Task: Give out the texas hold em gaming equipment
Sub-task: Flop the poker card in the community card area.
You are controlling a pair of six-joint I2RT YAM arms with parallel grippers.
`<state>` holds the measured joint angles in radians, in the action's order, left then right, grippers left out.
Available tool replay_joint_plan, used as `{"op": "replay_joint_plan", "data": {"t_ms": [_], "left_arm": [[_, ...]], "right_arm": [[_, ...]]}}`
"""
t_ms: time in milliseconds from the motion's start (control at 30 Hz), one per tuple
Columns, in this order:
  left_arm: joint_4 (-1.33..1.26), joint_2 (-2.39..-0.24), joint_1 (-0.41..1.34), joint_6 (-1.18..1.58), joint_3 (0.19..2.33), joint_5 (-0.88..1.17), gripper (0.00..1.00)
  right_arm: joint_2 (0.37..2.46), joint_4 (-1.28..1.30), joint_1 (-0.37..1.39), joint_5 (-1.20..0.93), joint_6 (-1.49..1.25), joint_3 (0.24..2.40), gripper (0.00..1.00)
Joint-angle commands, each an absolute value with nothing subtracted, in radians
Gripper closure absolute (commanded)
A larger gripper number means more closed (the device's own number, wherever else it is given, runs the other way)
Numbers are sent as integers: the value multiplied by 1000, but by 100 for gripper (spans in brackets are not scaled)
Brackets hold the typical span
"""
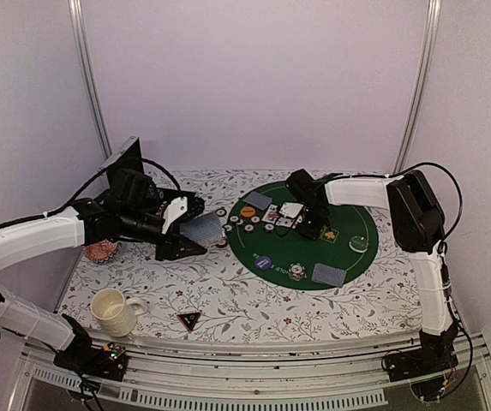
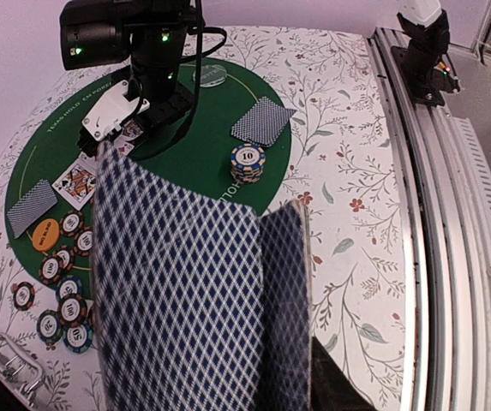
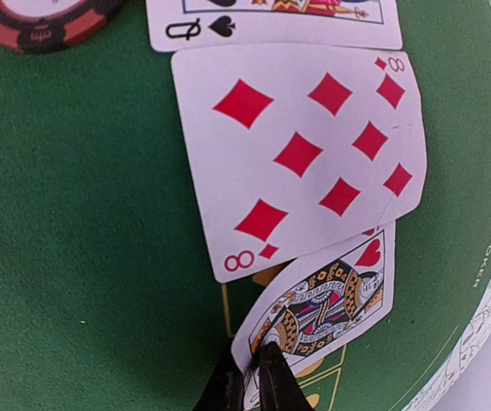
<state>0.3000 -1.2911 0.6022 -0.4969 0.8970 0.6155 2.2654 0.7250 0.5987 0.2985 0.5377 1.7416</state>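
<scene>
- Three face-up cards in a row on the green mat (image 1: 348, 257): queen of spades (image 3: 271, 21) edge to edge with eight of diamonds (image 3: 301, 158), which lies over the top of a heart court card (image 3: 322, 300).
- Right gripper (image 3: 254, 375) low at the court card's near corner, fingers pinched almost together on that corner.
- Pack of blue-backed cards (image 2: 185, 282) clamped in the left gripper (image 1: 185, 240), fingers parted only by the pack's thickness, held just left of the mat.
- Poker chips (image 1: 226, 218) strung along the mat's left rim, orange button (image 1: 247, 211) just inside it.
- Also on the felt: blue button (image 1: 264, 262), chip stack (image 1: 296, 271), far face-down card (image 1: 256, 200), near face-down card (image 1: 329, 274), pale disc (image 1: 361, 243) near the right rim.
- Black triangular marker (image 1: 188, 320) near the table's front edge, cream mug (image 1: 112, 311) to its left, pink dish (image 1: 101, 250) partly under the left arm.
- Bare felt between the face-up row and the pale disc.
- Bare floral cloth right of the mat.
</scene>
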Motion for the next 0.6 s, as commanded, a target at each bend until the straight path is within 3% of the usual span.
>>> {"op": "replay_joint_plan", "data": {"t_ms": [0,333,567], "left_arm": [[278,-1272,606,-501,904,617,61],[278,-1275,606,-500,904,617,61],[279,-1274,606,-498,906,615,61]], "right_arm": [[2308,767,617,241,524,1768,85],[2257,804,625,190,499,1778,66],[2105,783,624,81,360,1832,52]]}}
